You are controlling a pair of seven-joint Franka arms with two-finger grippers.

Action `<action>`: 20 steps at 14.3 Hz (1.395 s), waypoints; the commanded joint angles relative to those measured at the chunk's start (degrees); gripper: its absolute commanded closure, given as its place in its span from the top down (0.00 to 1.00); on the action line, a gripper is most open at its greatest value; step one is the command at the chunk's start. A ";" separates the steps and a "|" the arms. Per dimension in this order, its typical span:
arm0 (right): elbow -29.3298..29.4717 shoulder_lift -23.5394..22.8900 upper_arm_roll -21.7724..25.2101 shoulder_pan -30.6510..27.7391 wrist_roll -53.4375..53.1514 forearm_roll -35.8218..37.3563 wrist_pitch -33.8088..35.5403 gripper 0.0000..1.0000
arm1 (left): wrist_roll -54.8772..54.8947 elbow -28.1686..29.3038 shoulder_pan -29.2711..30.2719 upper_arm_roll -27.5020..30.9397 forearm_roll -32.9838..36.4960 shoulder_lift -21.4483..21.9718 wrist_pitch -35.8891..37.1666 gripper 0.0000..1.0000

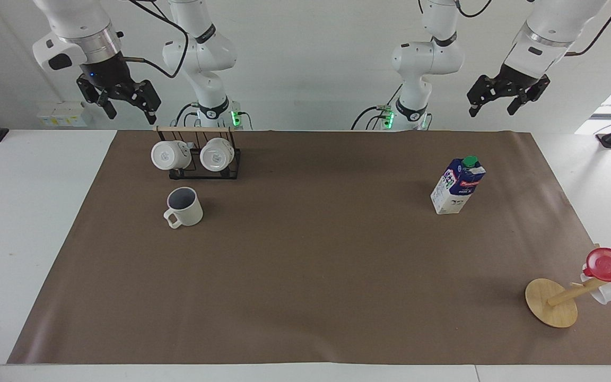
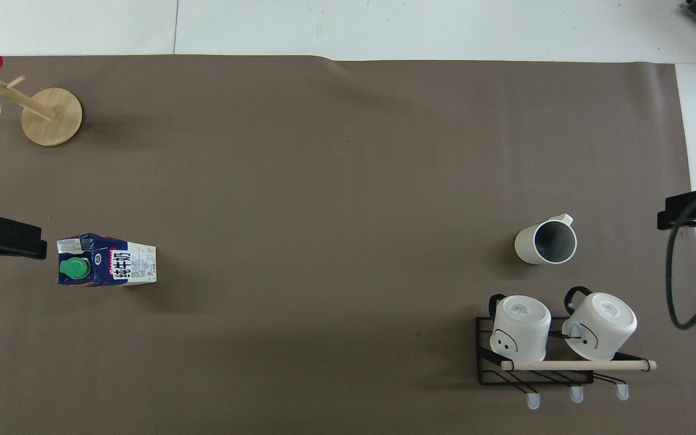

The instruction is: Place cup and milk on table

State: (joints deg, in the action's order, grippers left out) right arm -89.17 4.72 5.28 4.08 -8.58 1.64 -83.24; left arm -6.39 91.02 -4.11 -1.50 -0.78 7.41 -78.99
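The cup (image 1: 184, 206) stands upright on the brown sheet (image 1: 305, 276) of the table (image 1: 24, 212), toward my right arm's end, its dark inside showing from both cameras. In the facing view its handle points to about 8 o'clock; in the overhead view the same handle pokes out at about 1 o'clock from the rim. At 12 o'clock from the cup in the facing view, nearer to me, is a black wire rack (image 1: 199, 159) with a wooden bar, holding two white mugs (image 1: 170, 155). Only the facing view shows their round bases straight on; only the overhead view shows the drawn faces on their sides. The milk (image 1: 457, 185) stands upright well apart from the cup, toward my left arm's end. The facing view shows its red label and full height, while the overhead view looks down on the green cap and the printed side panel. At 5 o'clock from the milk in the facing view, farther from me, a wooden mug tree (image 1: 551, 302) carries a red cup (image 1: 610, 265) and a white one half hidden beneath it. My right claw (image 1: 128, 106) hangs spread and empty, raised over the table's right side, about as far out as the cup. My left claw (image 1: 496, 103) hangs spread and empty too. The overhead view catches only the dark tips of each claw at its side edges.
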 commanded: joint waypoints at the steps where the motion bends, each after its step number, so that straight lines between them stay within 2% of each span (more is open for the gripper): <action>1: -2.15 1.43 -0.36 -0.83 0.85 -0.94 -0.96 1.00 | 0.06 -0.14 0.15 0.10 -0.54 0.42 0.85 1.00; 13: -2.24 1.44 -0.36 -0.83 0.49 -1.12 -0.96 1.00 | 0.06 -0.14 0.15 0.10 -0.54 0.42 0.85 1.00; 16: -3.90 1.43 -0.45 -0.74 0.24 -1.20 -1.22 1.00 | 0.06 -0.14 0.15 0.10 -0.54 0.42 0.85 1.00; 20: -6.19 1.26 -0.53 -0.30 -0.03 -1.20 -7.27 1.00 | 0.06 -0.14 0.15 0.10 -0.54 0.42 0.85 1.00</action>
State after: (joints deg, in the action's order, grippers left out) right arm -92.42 4.83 5.00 4.15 -8.58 1.54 -87.32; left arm -6.39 91.02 -4.11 -1.50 -0.78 7.41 -78.99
